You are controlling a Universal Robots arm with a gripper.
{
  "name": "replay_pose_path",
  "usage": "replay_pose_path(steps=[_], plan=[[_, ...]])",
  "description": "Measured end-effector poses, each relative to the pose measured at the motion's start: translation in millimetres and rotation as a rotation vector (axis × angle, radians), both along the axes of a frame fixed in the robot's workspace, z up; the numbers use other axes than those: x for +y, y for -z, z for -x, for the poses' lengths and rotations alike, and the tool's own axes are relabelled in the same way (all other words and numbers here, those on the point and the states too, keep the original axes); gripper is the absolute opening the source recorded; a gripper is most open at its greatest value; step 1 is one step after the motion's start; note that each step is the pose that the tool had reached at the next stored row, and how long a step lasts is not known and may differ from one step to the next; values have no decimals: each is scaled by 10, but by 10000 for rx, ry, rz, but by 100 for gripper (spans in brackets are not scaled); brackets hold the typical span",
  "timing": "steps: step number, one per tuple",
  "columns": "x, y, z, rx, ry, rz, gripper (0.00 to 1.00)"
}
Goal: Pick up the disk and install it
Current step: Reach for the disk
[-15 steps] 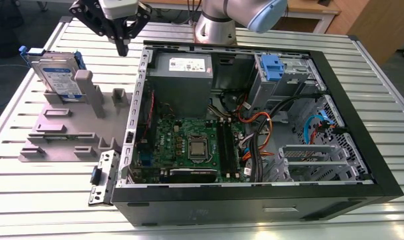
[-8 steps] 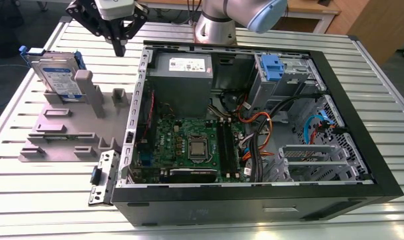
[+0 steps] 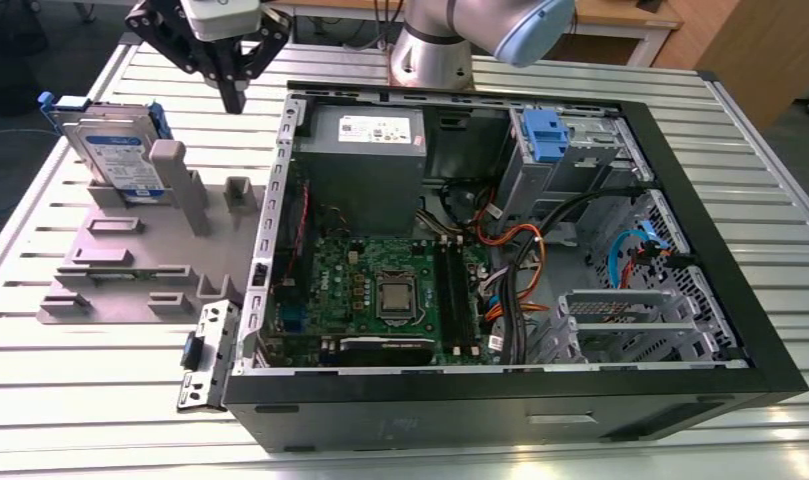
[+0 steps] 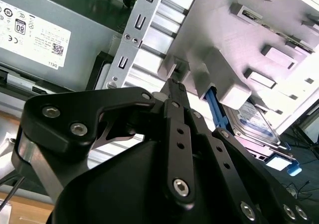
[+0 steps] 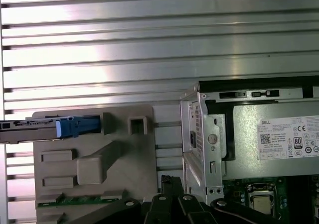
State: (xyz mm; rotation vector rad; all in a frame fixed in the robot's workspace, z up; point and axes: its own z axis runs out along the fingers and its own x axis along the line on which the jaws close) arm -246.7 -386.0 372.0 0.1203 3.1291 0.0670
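The disk (image 3: 113,152) stands on edge in the grey holder (image 3: 151,250) on the table (image 3: 57,400), at the exterior view's left, well apart from the open computer case (image 3: 764,340). The claw (image 3: 232,98) hangs above the holder, between disk and case. Its fingers are drawn together to a point and grip nothing.

Second wrist view: the claw (image 4: 174,88) is closed and empty, its tip near a holder post. The disk (image 4: 251,122) lies beyond, label face showing. Its blue carrier (image 4: 212,104) runs along one edge and the handle end (image 4: 281,163) stands free of the holder.

First wrist view: the disk (image 5: 30,131) appears edge-on, with the blue carrier (image 5: 79,126) just beside a holder post. The claw (image 5: 167,180) sits beside the case wall.

Assessment: the disk is judged rigid, fairly heavy for its bulk and sensitive to shock. Its metal faces are probably smooth and prone to slip. The plastic carrier may flex under pressure. The soundest hold appears to be across the two flat faces at the exposed upper edge, clear of the holder's posts.
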Motion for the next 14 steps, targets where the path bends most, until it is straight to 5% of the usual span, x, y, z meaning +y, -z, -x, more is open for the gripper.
replay_pose_path(steps=[14], plan=[[0, 19, 96, 57, 0, -1, 11]])
